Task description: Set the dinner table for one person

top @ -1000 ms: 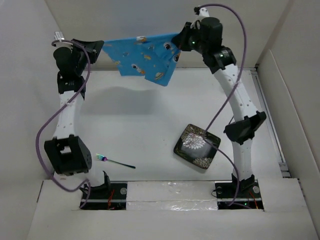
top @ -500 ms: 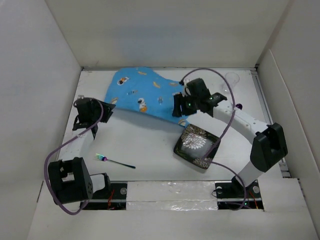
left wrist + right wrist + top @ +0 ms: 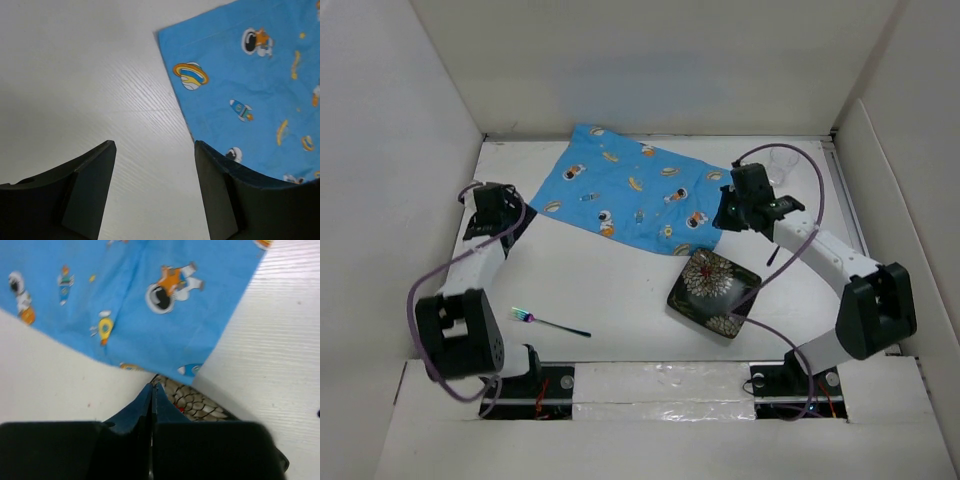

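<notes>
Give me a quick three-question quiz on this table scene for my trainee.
1. True or false: the left end effector is open.
2. Which lies nearest the left arm's base: A fork, B plate, C glass?
3. Fill in: the blue cloth lies spread on the ____.
Key: 1 true; 2 A; 3 dinner table.
</notes>
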Controlling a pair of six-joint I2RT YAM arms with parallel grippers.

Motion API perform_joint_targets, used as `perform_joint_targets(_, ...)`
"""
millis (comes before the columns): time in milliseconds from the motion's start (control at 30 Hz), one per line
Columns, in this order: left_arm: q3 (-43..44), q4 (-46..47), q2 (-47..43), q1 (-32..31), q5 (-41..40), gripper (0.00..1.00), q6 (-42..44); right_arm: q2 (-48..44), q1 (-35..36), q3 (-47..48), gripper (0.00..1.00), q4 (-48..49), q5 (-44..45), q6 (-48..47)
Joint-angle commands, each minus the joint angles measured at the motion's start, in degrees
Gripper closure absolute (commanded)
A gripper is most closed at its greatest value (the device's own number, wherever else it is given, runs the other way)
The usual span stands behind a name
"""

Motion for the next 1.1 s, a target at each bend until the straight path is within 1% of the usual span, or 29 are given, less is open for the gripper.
perform_joint_targets(0,5.89,-2.29,8.57,0.14,-1.29,0.39,4.3,5.38,-3.22,2.06,0.93,1.23,3.24,4.73)
perform_joint_targets(33,7.12,-3.33,12.6,0.14,-1.64,0.39,4.21,6.97,-4.36,3.98,0.71,0.69,3.51,5.09)
perform_joint_targets(67,9.39,-3.34,14.38,0.14,-1.55,0.39,5.34,8.03,-4.89,4.52,0.61,0.51,3.25,5.44)
perform_joint_targets(100,10.55,-3.95,16.31,0.14,-1.64,0.4,5.7,9.78,-4.9,4.88,0.55,0.07,3.24,5.88)
perform_joint_targets(133,13.52,-5.18,20.25,0.14,-1.64,0.4,6.23,10.92,-5.68,4.36,0.43,0.24,3.24,6.75)
perform_joint_targets(167,13.55,-5.19,20.29,0.14,-1.64,0.4,6.23,10.94,-6.47,4.35,0.42,0.25,3.24,7.2)
perform_joint_targets(200,14.85,-5.45,22.11,0.14,-1.99,0.41,6.67,12.07,-6.48,3.74,0.38,0.94,2.11,7.55)
perform_joint_targets(267,16.08,-5.02,23.53,0.14,-2.34,0.41,7.11,13.3,-7.18,3.22,0.37,1.39,1.14,8.08)
perform_joint_targets(333,17.58,-5.71,26.51,0.14,-1.73,0.41,7.64,15.23,-7.71,3.21,0.35,2.18,-0.26,8.95)
perform_joint_targets(367,19.68,-6.33,27.75,0.14,-1.29,0.41,7.9,15.85,-7.71,3.38,0.35,2.53,-0.27,9.22)
perform_joint_targets(433,21.71,-7.38,30.55,0.14,-1.02,0.44,8.08,18.04,-7.71,3.91,0.36,3.14,-1.92,10.27)
perform_joint_targets(500,22.51,-7.3,31.71,0.14,-0.33,0.47,8.08,19.63,-7.71,5.22,0.37,3.06,-2.29,11.5)
perform_joint_targets(600,23.91,-7.47,34.26,0.14,0.12,0.5,7.99,22.53,-8.24,7.07,0.41,3.23,-3.52,13.17)
perform_joint_targets(633,24.35,-7.65,35.39,0.14,0.12,0.51,7.73,23.15,-8.24,7.6,0.45,3.15,-4.13,13.53)
perform_joint_targets(667,24.97,-7.48,35.84,0.14,0.12,0.55,7.55,24.46,-8.24,8.13,0.48,3.23,-4.49,13.96)
perform_joint_targets(700,25.32,-7.48,36.19,0.14,2.12,0.57,7.55,25.08,-8.24,8.74,0.52,3.23,-4.58,14.49)
perform_joint_targets(767,26.37,-7.91,37.51,0.14,2.23,0.64,7.46,26.31,-8.85,10.94,0.67,3.15,-4.58,15.02)
perform_joint_targets(800,26.81,-8.0,38.21,0.14,2.23,0.74,7.55,27.27,-8.85,11.55,0.74,3.15,-4.4,15.72)
perform_joint_targets(833,27.08,-8.52,38.56,0.14,2.14,0.78,7.64,27.55,-8.85,12.69,0.87,3.32,-3.71,15.9)
perform_joint_targets(933,28.66,-9.32,39.97,0.14,1.53,0.88,7.9,29.04,-10.17,15.33,1.0,2.97,-3.09,16.08)
perform_joint_targets(1000,29.54,-9.5,40.85,0.14,1.44,0.99,7.99,29.65,-11.57,18.14,1.0,2.71,-2.47,15.47)
perform_joint_targets(1033,29.8,-9.58,41.11,0.14,1.35,1.0,7.9,30.27,-11.57,19.11,1.0,2.53,-1.69,15.03)
perform_joint_targets(1067,30.07,-9.85,41.2,0.14,1.44,1.0,7.9,30.71,-12.45,21.99,1.0,2.27,-1.33,13.8)
